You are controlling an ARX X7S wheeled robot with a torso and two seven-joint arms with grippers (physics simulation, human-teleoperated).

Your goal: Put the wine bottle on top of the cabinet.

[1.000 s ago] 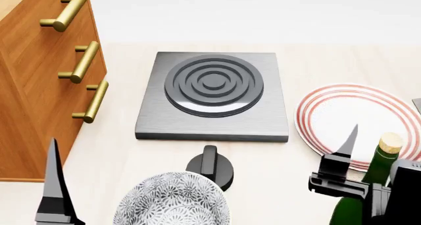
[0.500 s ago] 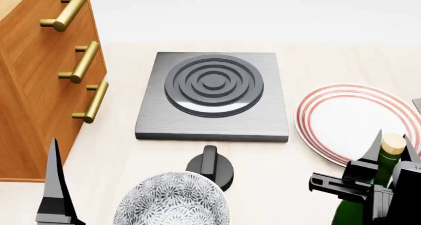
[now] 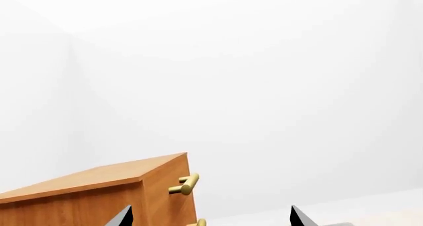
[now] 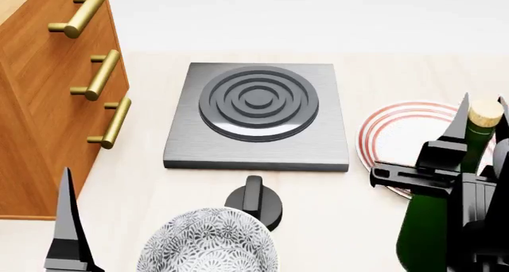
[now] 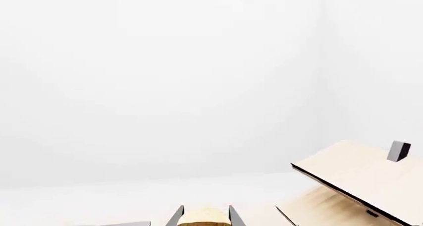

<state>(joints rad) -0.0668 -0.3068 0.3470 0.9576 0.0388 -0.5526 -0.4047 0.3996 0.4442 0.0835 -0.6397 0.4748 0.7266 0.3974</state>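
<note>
At the table's right, the right fingers (image 4: 480,114) clasp the wine bottle (image 4: 433,218); left fingers (image 3: 126,218) spread apart.

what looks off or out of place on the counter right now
Nothing spilled, broken or tipped. The wine bottle stands upright in the right gripper, its neck between the fingers. The striped plate, hotplate and patterned bowl sit flat.

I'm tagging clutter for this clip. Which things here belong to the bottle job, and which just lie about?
Job: wine bottle, held in the right gripper fingers; cabinet.

Lying about: hotplate, striped plate, patterned bowl, black knob, slanted rack.
</note>
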